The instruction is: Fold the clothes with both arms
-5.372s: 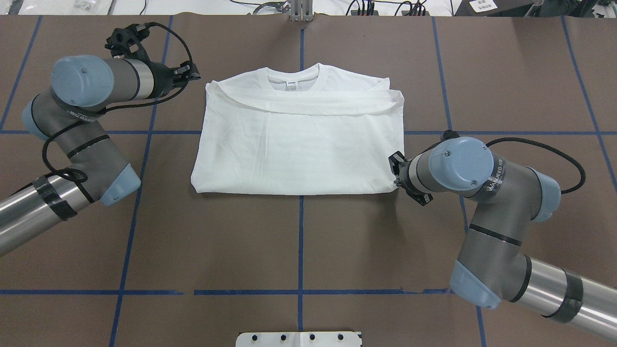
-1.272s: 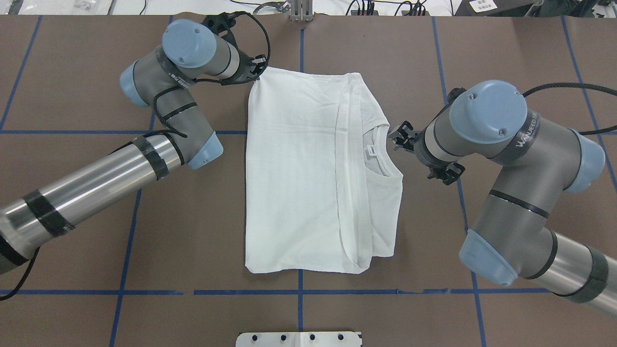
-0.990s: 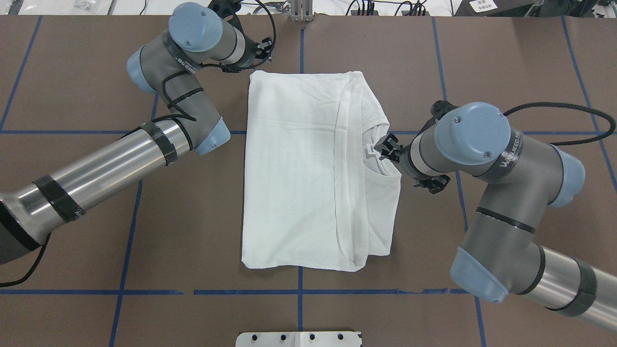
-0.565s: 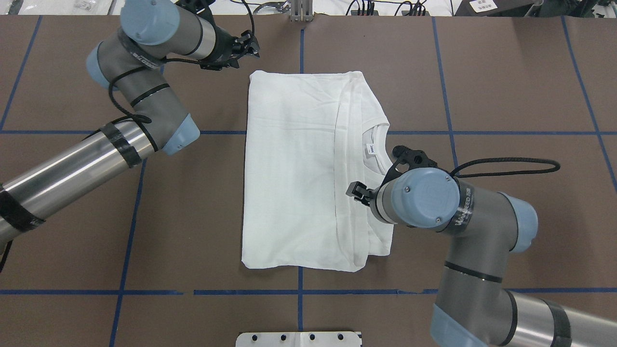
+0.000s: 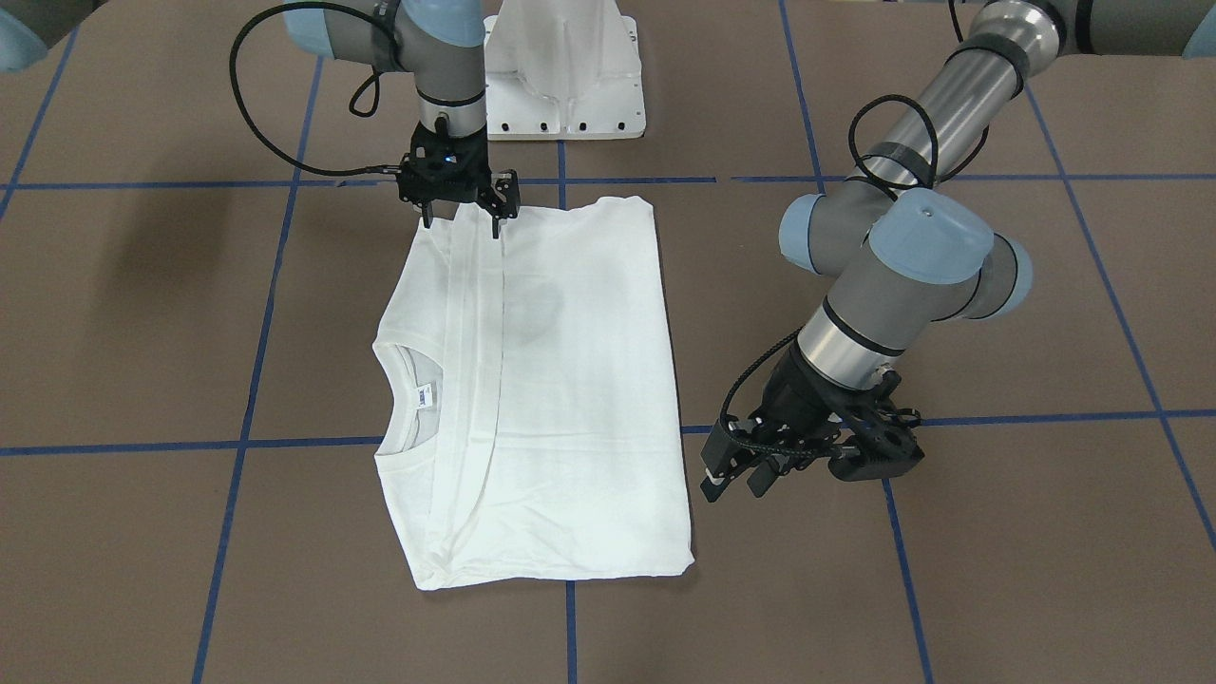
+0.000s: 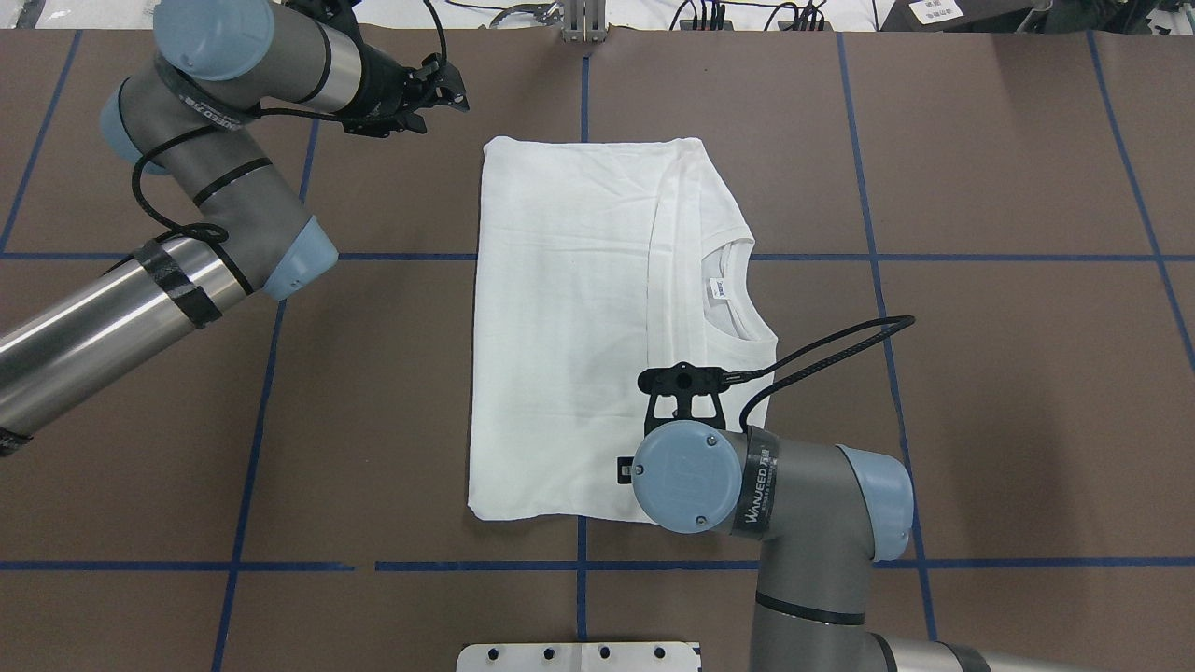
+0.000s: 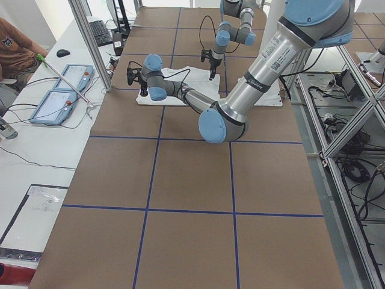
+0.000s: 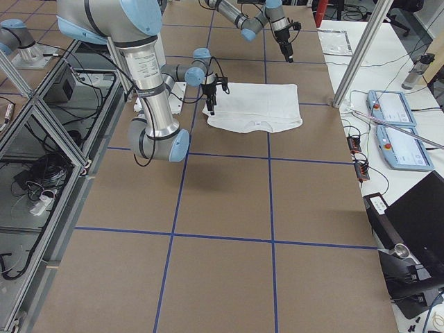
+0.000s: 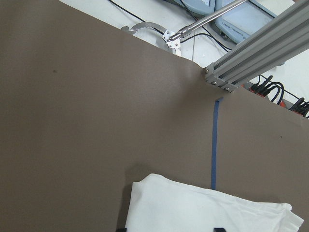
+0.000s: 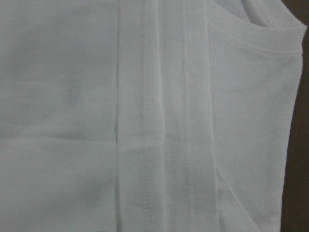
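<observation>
The clothes, a white T-shirt (image 6: 569, 327), lies flat on the brown table, folded into a tall rectangle. Its collar (image 6: 738, 289) and neck label point toward the overhead view's right. My left gripper (image 6: 450, 84) hangs open and empty just off the shirt's far left corner; it is also seen in the front view (image 5: 731, 483). My right gripper (image 5: 461, 220) stands open, fingers pointing down over the shirt's edge nearest the robot, by the folded sleeve band. In the overhead view its own wrist (image 6: 686, 476) hides it. The right wrist view is filled with shirt fabric (image 10: 145, 121).
Blue tape lines (image 6: 583, 565) grid the table. A white pedestal plate (image 6: 579, 656) sits at the near edge and an aluminium post (image 6: 583, 19) at the far edge. A side table with control tablets (image 7: 57, 96) and a seated person (image 7: 15, 51) lie beyond.
The shirt was turned a quarter turn, collar now right. My left gripper let go of the far left corner and drew back left. My right arm swung from the collar to the near edge.
</observation>
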